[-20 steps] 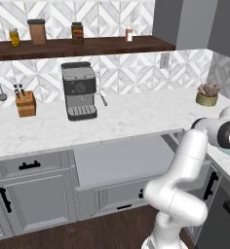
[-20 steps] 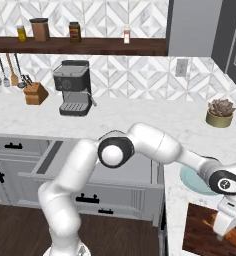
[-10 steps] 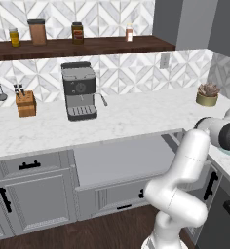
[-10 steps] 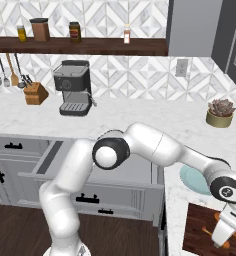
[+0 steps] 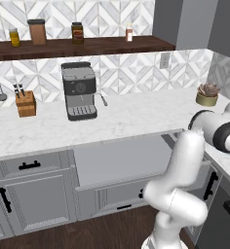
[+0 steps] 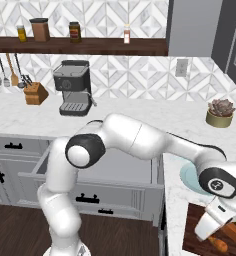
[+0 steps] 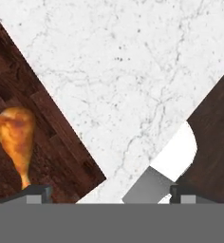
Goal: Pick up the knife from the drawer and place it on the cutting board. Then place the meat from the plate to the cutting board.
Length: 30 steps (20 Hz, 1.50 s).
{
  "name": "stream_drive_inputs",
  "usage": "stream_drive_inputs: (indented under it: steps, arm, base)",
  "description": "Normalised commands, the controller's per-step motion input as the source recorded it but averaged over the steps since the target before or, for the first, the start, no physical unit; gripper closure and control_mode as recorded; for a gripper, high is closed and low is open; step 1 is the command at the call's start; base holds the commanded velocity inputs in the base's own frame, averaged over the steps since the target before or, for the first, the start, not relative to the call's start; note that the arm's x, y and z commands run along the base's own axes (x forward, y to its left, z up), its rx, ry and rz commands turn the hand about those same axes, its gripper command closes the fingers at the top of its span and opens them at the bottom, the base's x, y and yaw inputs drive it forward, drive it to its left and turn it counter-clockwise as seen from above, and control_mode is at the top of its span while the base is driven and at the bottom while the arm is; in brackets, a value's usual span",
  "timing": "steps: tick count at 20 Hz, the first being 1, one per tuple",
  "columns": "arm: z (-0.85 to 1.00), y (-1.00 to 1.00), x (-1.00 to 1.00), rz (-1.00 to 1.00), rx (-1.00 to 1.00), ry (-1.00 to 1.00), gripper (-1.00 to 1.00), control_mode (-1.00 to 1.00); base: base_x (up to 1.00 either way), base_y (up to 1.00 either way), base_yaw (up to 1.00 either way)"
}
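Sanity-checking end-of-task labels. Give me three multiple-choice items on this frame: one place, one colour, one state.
1. Where does the meat lie? A on the plate; B on the cutting board; C in the drawer
2. What colour is the plate? A red; B pale blue-green; C black
3. The drawer is: A open; B shut; C off its rails

Key: 1 B, the hand view shows it on the dark wood; 2 B, its pale rim shows beside the arm; 3 A, its grey inside is exposed.
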Motion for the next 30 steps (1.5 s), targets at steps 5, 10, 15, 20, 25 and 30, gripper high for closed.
stream_drive_inputs:
  steps: [5, 10, 15, 20, 25, 30]
  arm:
    - [0.6, 0.86, 0.01, -0.07, -0.1, 0.0, -1.0, -1.0]
    - [-0.11, 1.0, 0.16, 0.0, -0.16, -0.07, -1.0, -1.0]
    - [0.36, 0.98, 0.39, 0.0, -0.07, -0.01, -1.0, -1.0]
    - [0.8, 0.78, 0.17, 0.03, -0.08, 0.0, -1.0, -1.0]
    - [0.16, 0.81, 0.21, 0.27, -0.09, 0.0, -1.0, -1.0]
    - [0.22, 0.62, 0.45, 0.39, -0.02, 0.0, -1.0, -1.0]
  base:
    - [0.0, 0.0, 0.0]
    - [0.0, 0.0, 0.0]
    - [0.0, 0.0, 0.0]
    - [0.0, 0.0, 0.0]
    - [0.0, 0.0, 0.0]
    - [0.0, 0.0, 0.0]
